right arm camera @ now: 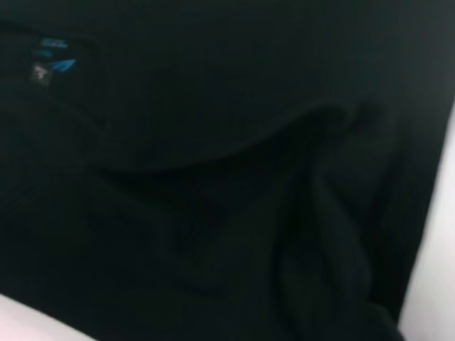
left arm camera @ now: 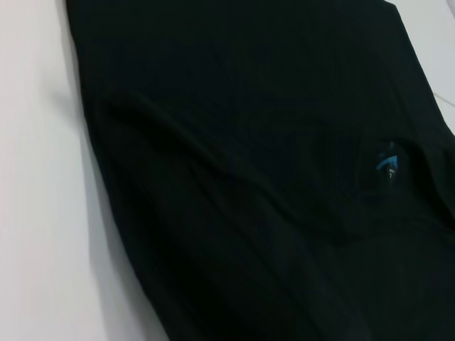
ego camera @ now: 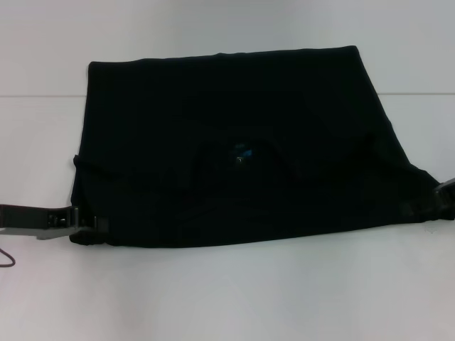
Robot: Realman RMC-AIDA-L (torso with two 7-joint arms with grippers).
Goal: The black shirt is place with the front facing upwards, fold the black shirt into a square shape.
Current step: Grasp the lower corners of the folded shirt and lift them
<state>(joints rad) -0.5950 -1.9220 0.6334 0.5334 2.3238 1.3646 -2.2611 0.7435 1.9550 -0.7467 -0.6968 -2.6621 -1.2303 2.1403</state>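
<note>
— What colours do you have in front of you, operator?

— Your plain black cloth short-sleeved shirt point(ego camera: 227, 142) is a solid black all over, with no print or stripe showing on the side you can see. At the neckline you'll spot a small blue neck label point(ego camera: 244, 152) with a pale mark under it; it shows again in your left wrist view point(left arm camera: 387, 165) and right wrist view point(right arm camera: 53, 62).

— And around it?

— Your flat white tabletop point(ego camera: 227, 298) is plain, no pattern. Your left end effector point(ego camera: 91, 224) at the shirt's corner looks dark grey and black, on a silver-grey arm. Your right end effector point(ego camera: 446, 190) is dark grey too.
</note>
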